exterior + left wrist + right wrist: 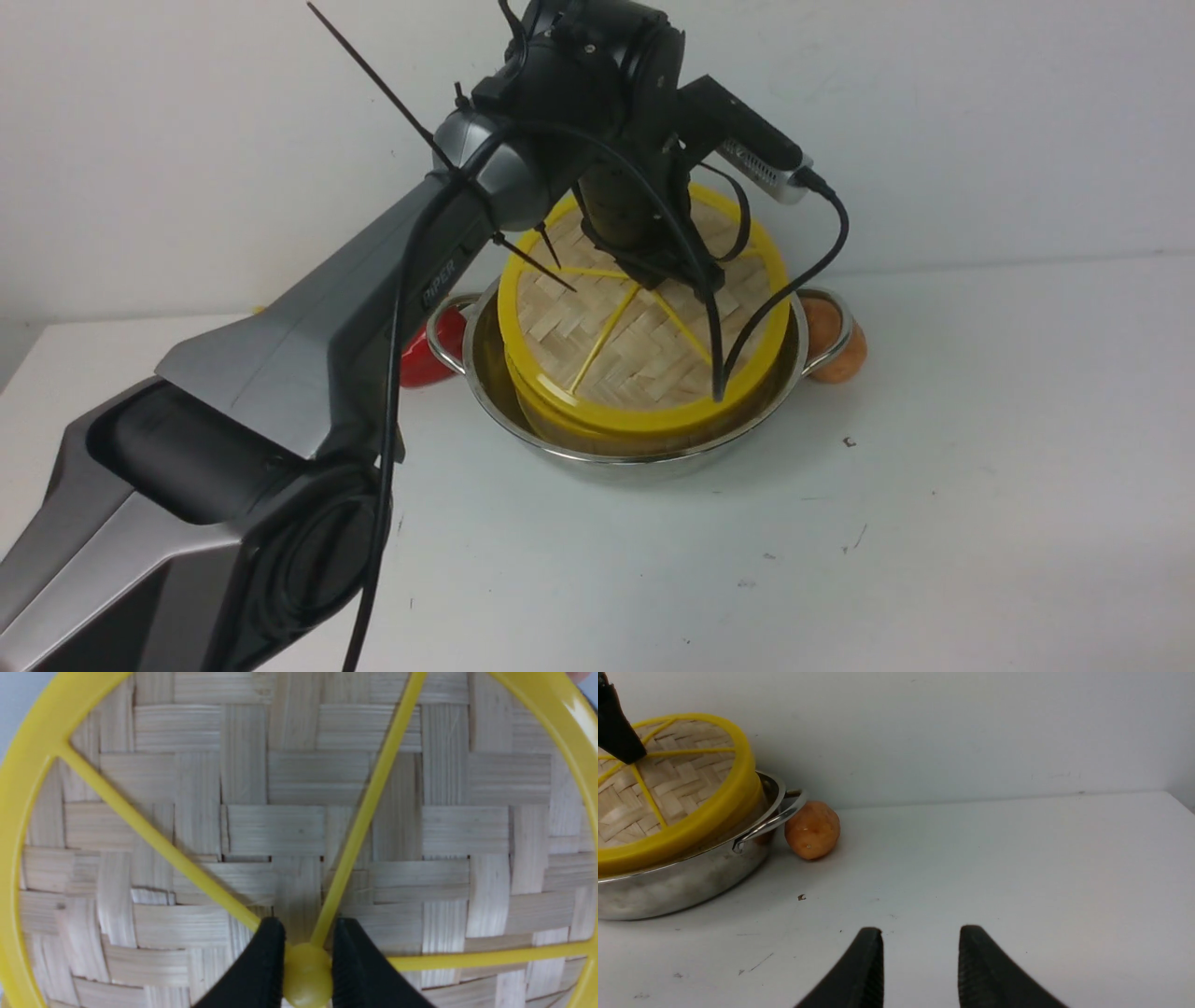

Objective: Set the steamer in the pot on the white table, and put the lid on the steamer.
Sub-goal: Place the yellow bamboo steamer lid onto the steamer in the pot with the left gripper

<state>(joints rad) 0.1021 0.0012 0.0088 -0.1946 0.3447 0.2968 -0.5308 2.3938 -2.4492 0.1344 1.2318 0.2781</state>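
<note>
While the left jaws are clamped on the knob [307, 975] at the centre of the lid [644, 355], the lid sits tilted over the steamer [549, 419], its near edge low on the steamer's rim and its far edge higher. The steamer is already down inside the pot [607, 459], which stands on the surface [980, 485], so only seating the lid looks left to do.

The main risk is letting go at this slant. Released so, the lid could settle crooked with one edge riding on the rim, or slide toward the near side and wedge between steamer and pot wall. The knob is small and smooth and the grip on it narrow, so a sideways push to level the lid might make it swivel or slip free. Pressing hard on the raised side could shove the steamer off centre or nudge the pot. A red thing [425, 359] lies by the pot's left handle and a round orange thing [837, 350] by its right, and either might roll. A loose cable [721, 373] drapes across the lid and may catch its rim.

The right jaws stand open and empty above the surface, well apart from the pot.
</note>
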